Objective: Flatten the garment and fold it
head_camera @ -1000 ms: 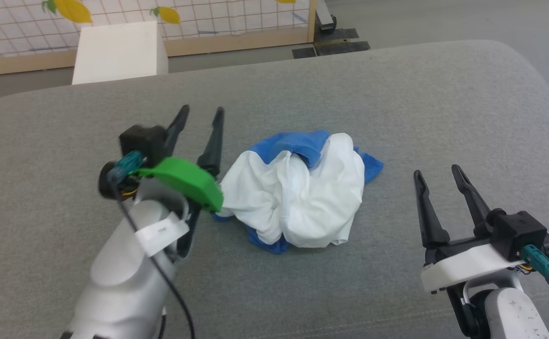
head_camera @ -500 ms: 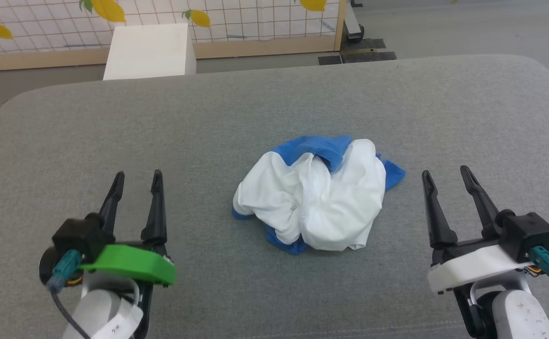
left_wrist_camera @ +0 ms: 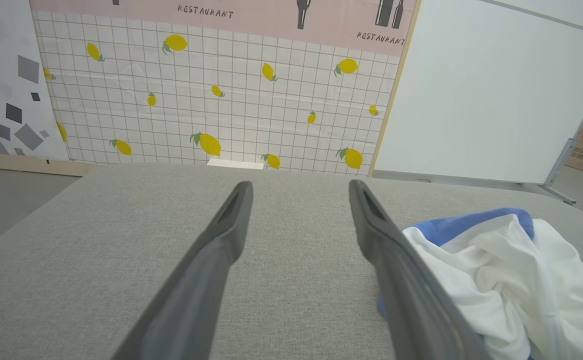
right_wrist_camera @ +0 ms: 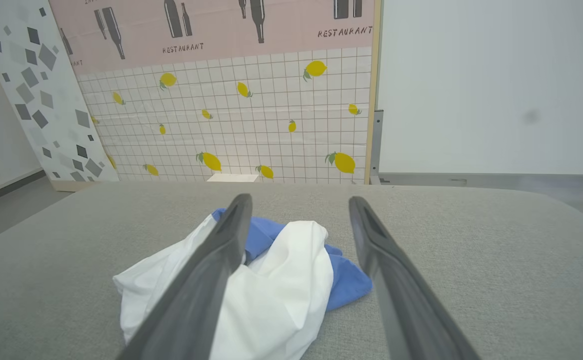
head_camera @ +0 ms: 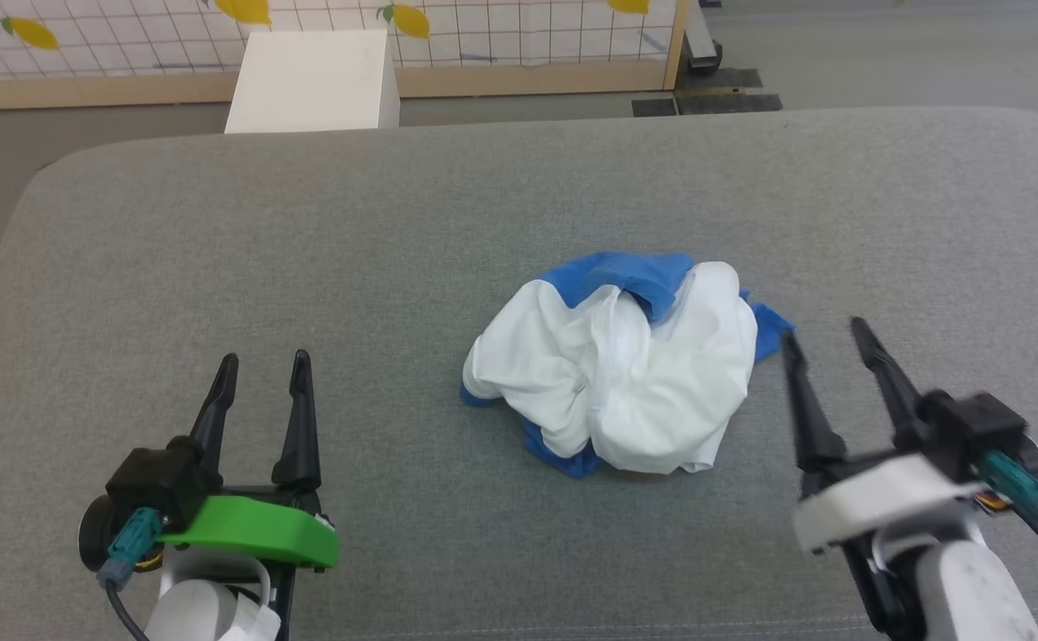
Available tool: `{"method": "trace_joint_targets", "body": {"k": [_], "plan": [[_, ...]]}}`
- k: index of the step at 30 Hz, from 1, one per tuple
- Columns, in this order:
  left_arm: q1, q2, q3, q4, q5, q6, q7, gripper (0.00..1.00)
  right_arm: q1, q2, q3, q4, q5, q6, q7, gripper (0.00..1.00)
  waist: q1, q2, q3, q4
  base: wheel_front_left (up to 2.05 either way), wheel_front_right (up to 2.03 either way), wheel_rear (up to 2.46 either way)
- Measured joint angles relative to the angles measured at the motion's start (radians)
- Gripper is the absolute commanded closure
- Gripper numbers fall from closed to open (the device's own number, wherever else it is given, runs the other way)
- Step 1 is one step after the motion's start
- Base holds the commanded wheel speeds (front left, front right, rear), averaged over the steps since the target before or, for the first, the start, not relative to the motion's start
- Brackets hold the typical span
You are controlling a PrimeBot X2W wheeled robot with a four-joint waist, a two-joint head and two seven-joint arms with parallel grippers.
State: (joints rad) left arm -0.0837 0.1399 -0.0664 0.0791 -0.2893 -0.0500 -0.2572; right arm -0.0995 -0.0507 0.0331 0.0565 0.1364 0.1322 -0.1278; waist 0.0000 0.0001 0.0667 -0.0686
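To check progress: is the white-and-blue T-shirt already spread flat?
No, the soft white-and-blue T-shirt lies crumpled in a heap on the grey fabric surface.

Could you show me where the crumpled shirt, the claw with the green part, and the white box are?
garment (head_camera: 652, 401), head view: on the crumpled white body.
left gripper (head_camera: 265, 358), head view: midway between its open fingertips.
white box (head_camera: 314, 80), head view: on its top face.

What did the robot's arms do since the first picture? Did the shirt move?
The left gripper pulled back from beside the garment to the near left. The right gripper has edged closer to its blue edge. Nothing was grabbed; both grippers stayed open, and the garment stayed crumpled on the grey cushion.
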Motion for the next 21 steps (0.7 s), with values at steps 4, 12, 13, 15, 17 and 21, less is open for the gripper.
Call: {"method": "trace_joint_targets", "body": {"k": [4,12,13,15,17,21], "plan": [[-0.004,-0.016,0.005,0.001,0.012,-0.012,0.000,0.00,-0.100,0.000,0.092,0.059,0.020,0.000,0.093,0.00,0.0000,0.0000,0.015,0.008,0.00,0.00,0.00],[-0.035,-0.043,0.011,0.005,0.025,-0.036,0.000,0.00,-0.322,0.002,0.204,0.293,0.108,0.000,0.343,0.00,0.0000,0.0000,0.054,0.044,0.00,0.00,0.00],[-0.038,-0.047,0.010,0.005,0.026,-0.038,0.000,0.00,-0.342,0.002,0.204,0.323,0.115,0.000,0.371,0.00,0.0000,0.0000,0.058,0.050,0.00,0.00,0.00],[-0.047,-0.053,0.009,0.007,0.026,-0.042,0.000,0.00,-0.391,0.000,0.209,0.392,0.123,0.000,0.438,0.00,0.0000,0.0000,0.070,0.063,0.00,0.00,0.00],[-0.054,-0.057,0.008,0.010,0.026,-0.046,0.000,0.00,-0.434,-0.001,0.222,0.435,0.131,0.000,0.474,0.00,0.0000,0.0000,0.080,0.075,0.00,0.00,0.00],[-0.067,-0.065,0.011,0.019,0.027,-0.051,0.000,0.00,-0.514,0.001,0.248,0.514,0.130,0.000,0.543,0.44,0.0001,0.0000,0.102,0.098,0.00,0.00,0.00]]}}
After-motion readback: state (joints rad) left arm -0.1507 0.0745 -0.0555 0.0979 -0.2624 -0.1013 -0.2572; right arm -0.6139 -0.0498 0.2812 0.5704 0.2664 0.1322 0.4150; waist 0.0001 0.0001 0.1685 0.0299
